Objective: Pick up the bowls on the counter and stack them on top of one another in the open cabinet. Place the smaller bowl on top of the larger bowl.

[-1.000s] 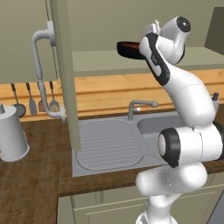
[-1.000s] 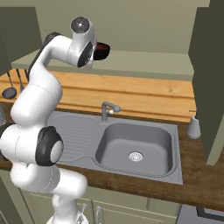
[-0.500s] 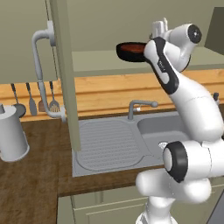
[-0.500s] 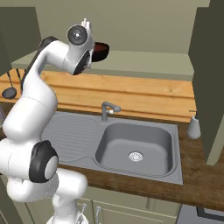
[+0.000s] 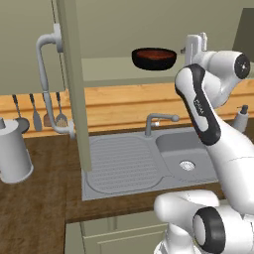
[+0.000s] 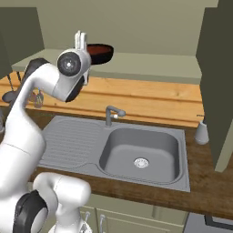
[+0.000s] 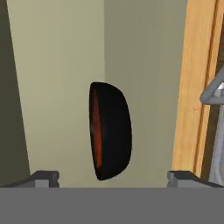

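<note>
The open cabinet [image 5: 114, 69], an olive-green wall cupboard, shows its pale inner shelf above the counter [image 5: 39, 173], and its door stands edge-on at the left with a curved grey handle [image 5: 47, 84]. The counter is dark-brown wood grain and carries an inset grey steel sink [image 6: 141, 152] with a ribbed drainboard [image 5: 121, 163] and a faucet [image 6: 111, 113] behind the basin. A tall grey canister [image 5: 14, 154] stands on the counter at the far left, below a row of hanging utensils [image 5: 37, 116]. A small dispenser bottle [image 6: 201, 132] sits at the counter's right end.

The larger bowl [image 5: 154, 59], black with a thick rim, rests on the cabinet shelf. The smaller bowl [image 5: 154, 53], glossy red-brown, sits nested inside it, its inner surface showing just within the black rim.

The gripper [image 7: 113, 177] is just beside the stacked bowls, apart from them, fingers [image 7: 43, 177] spread wide with nothing between them. In the hand view the stack appears rolled on its side.
</note>
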You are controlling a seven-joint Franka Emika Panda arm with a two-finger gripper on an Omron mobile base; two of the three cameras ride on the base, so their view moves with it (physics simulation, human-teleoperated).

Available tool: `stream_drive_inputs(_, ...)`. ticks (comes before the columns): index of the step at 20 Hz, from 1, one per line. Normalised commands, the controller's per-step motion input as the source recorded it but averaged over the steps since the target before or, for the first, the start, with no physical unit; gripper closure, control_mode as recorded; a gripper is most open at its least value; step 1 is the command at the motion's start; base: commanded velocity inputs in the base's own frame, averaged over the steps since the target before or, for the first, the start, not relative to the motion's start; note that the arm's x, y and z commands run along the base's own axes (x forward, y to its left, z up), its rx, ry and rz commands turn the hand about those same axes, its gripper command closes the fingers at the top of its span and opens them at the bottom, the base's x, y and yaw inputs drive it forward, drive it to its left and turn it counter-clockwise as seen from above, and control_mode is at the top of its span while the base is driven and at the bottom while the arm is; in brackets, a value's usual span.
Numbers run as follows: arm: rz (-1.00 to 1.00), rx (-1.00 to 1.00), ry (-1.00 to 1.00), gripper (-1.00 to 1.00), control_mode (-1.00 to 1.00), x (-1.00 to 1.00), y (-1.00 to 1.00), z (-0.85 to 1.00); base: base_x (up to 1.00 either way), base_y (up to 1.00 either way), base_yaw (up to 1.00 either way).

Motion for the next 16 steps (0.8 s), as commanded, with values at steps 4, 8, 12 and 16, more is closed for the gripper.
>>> stream_drive_inputs(4,0.0,0.0,0.31,-1.0,-1.0,-1.0,0.0,0.0,0.0,0.0,0.0)
stream_drive_inputs(8,0.0,-0.04,0.46,-1.0,-1.0,-1.0,0.0,-0.01,0.0,0.0,0.0)
stream_drive_inputs(12,0.0,-0.15,0.14,-1.0,-1.0,-1.0,0.0,-0.65,0.0,0.0,0.0)
stream_drive_inputs(16,0.02,-0.16,0.08,-1.0,-1.0,-0.93,0.0,-0.99,0.0,0.0,0.0)
